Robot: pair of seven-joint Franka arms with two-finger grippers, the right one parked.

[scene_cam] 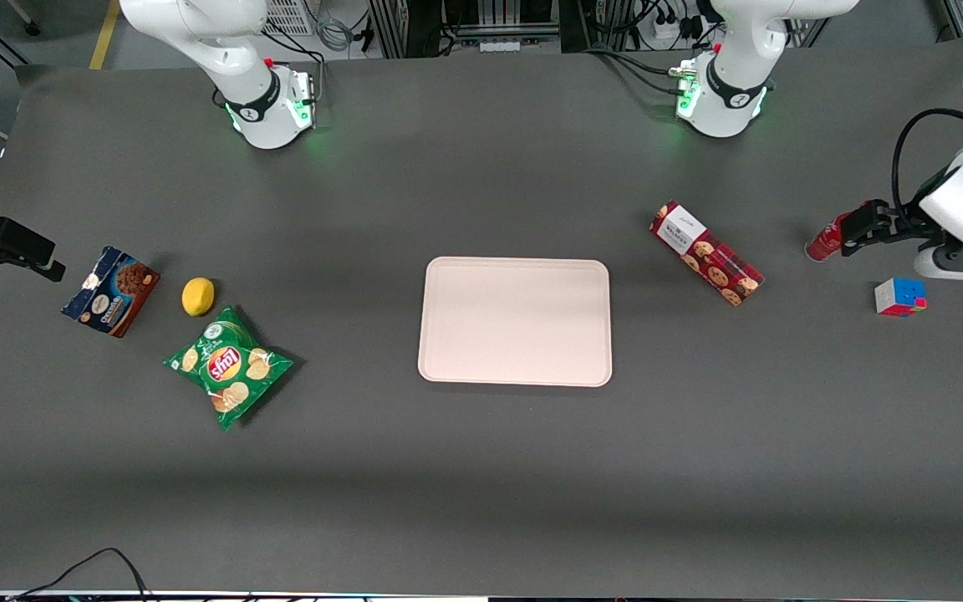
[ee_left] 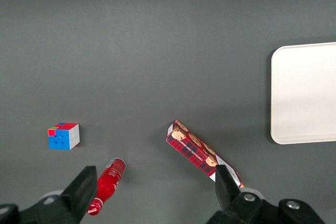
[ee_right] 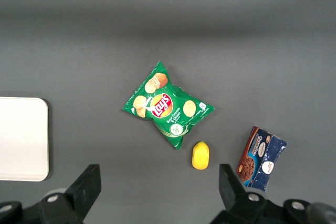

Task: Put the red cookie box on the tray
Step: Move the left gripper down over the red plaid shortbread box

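Lying flat w/ nothing touching it, red box (scene_cam: 705,252) looking light, stiff; grasp mid-length across narrow sides; gripper (ee_left: 152,182) hovering near can (scene_cam: 824,242), open wide, empty; tray (scene_cam: 515,368) waiting

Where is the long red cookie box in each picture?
Front view: the red cookie box lies slanted on the table, between the tray and the red can, toward the working arm's end.
Left wrist view: the red cookie box lies just under the open end effector, which hovers over the table, between the can and the tray.
Right wrist view: not in it.
Shared landmark: the tray shows in all three.
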